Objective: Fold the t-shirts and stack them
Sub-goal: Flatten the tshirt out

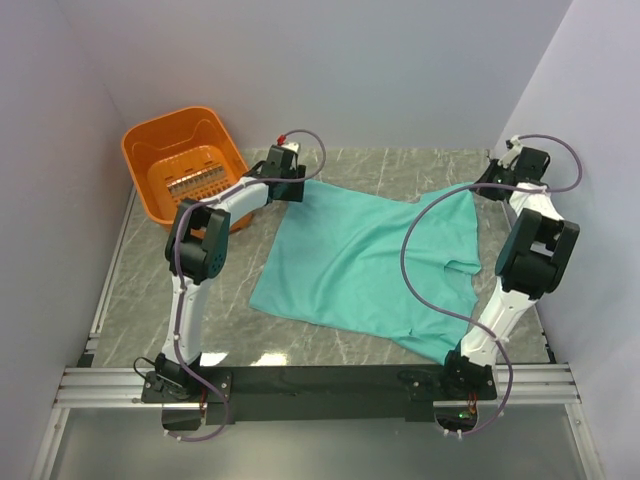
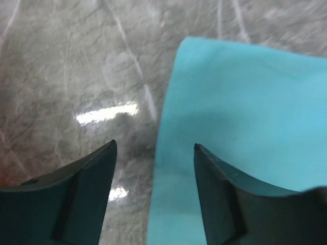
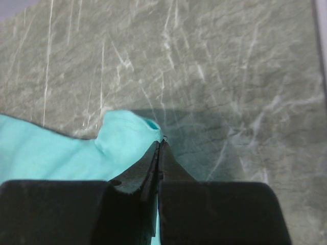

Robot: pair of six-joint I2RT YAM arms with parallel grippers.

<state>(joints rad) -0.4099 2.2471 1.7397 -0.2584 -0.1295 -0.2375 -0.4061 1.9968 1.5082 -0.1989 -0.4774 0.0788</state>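
One teal-green t-shirt (image 1: 365, 265) lies spread on the marble table, its near end by the arm bases. My left gripper (image 1: 290, 180) is open at the shirt's far left corner; in the left wrist view the cloth edge (image 2: 240, 117) runs between its fingers (image 2: 155, 145). My right gripper (image 1: 484, 186) is at the shirt's far right corner and is shut on the cloth (image 3: 125, 135), with the pinched corner bunched at the fingertips (image 3: 159, 142). That corner is lifted a little and casts a shadow.
An orange plastic basket (image 1: 150, 160) stands at the far left, close behind the left arm. Grey walls close in the back and both sides. A black and metal rail (image 1: 320, 385) runs along the near edge.
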